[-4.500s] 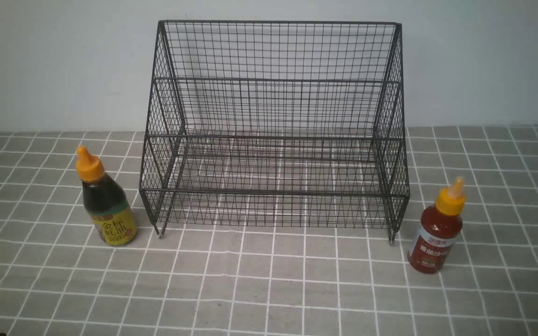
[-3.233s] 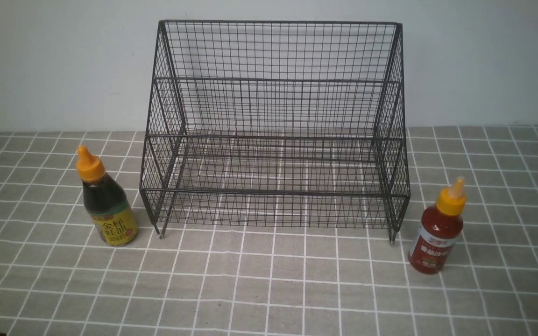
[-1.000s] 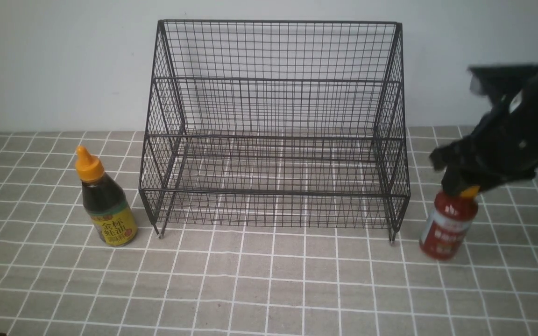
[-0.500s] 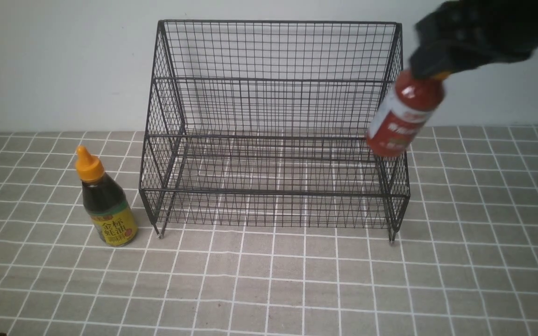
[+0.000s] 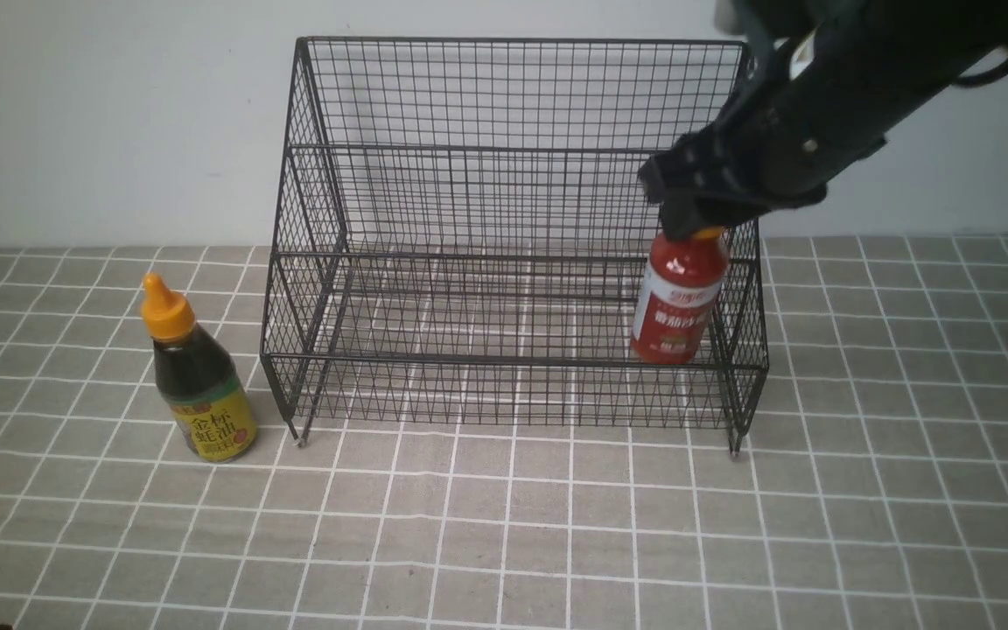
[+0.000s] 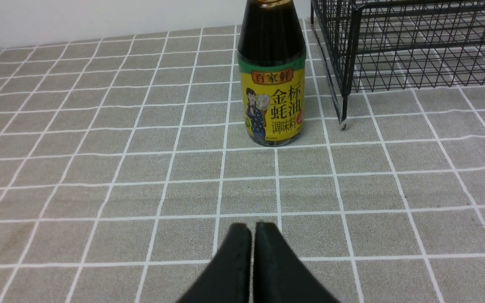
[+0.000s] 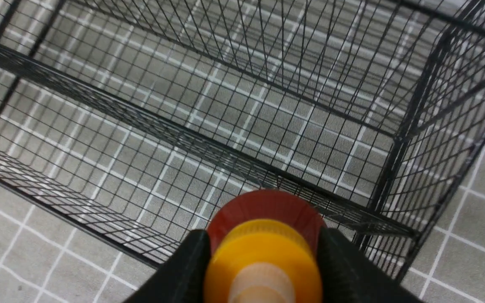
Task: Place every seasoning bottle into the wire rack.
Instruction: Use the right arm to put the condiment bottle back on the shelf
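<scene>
Front view: right hand [image 5: 698,220] grips the red sauce bottle [image 5: 679,302] by its cap, in the lower tier of the wire rack [image 5: 469,360]; left hand [image 6: 252,240] is closed, empty.

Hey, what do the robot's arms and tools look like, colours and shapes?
Both are matte black. The left tool ends in two smooth, tapered fingers with rounded tips. The right tool has broader fingers on a bulky black arm, with a small pale patch on its upper side and a thin black cable looping off it.
</scene>
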Robot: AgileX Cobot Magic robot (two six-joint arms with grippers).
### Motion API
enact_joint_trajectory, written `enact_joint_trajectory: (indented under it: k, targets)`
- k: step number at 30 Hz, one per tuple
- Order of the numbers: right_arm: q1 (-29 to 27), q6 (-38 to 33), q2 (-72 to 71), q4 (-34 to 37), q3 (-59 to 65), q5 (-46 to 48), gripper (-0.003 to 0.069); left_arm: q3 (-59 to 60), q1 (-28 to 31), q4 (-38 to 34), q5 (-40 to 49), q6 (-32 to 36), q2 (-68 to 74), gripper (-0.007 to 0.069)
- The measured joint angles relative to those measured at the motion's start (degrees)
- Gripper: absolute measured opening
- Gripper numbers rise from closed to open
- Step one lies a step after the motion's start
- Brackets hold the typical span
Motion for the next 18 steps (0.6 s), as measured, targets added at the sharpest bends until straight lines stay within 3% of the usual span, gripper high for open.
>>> enact_joint_trajectory:
  k: [10, 13, 18]
  targets:
    - [0.0, 0.2, 4.8, 0.0, 0.0, 2.5, 0.0301, 0.0, 0.0, 0.0, 0.0, 0.0, 0.0, -0.0007]
    - [0.0, 0.7, 4.8, 0.0, 0.0, 3.5, 0.0332, 0.0, 0.0, 0.0, 0.0, 0.0, 0.0, -0.0007]
    - [0.0, 1.1, 1.7, -0.1, -2.7, 9.0, 0.0451, 0.0, 0.0, 0.0, 0.0, 0.0, 0.0, -0.0007]
